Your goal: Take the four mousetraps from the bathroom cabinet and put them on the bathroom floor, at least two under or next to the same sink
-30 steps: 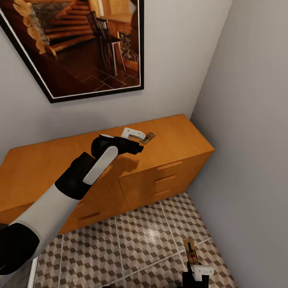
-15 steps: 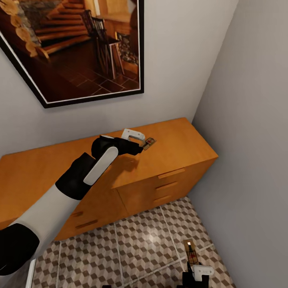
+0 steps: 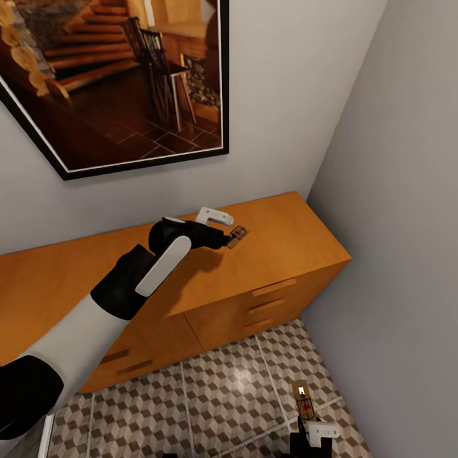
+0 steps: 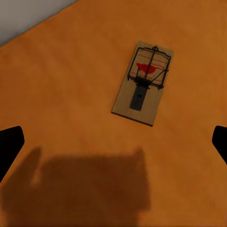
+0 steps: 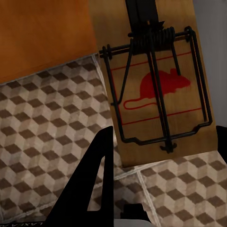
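1. A low, wide, orange-brown wooden cabinet (image 3: 280, 248) with bar-handled drawers stands against the pale wall, in the corner of the room.
2. A small flat tan wooden mousetrap (image 3: 237, 236) with dark wire and a red mark lies flat on top of the cabinet.
3. The left gripper (image 3: 222, 234), black and white, is stretched out over the cabinet top, right beside this trap.
4. In the left wrist view the trap (image 4: 143, 83) lies on the orange wood between the two dark fingertips (image 4: 9, 144), which are far apart at the two edges of the picture. The claw is wide, and it does not touch the trap.
5. The shadow of the gripper falls on the wood near the trap.
6. The right gripper (image 3: 310, 427) is up in the air, well above the bathroom floor (image 3: 222, 394), which has big tiles with a brown, beige and white cube pattern.
7. A second tan wooden mousetrap (image 3: 303, 399) with a red mouse picture (image 5: 161, 85) sticks up from the right claw, which is closed on its lower end.
8. A big picture in a black frame (image 3: 114, 76) hangs on the wall above the cabinet.
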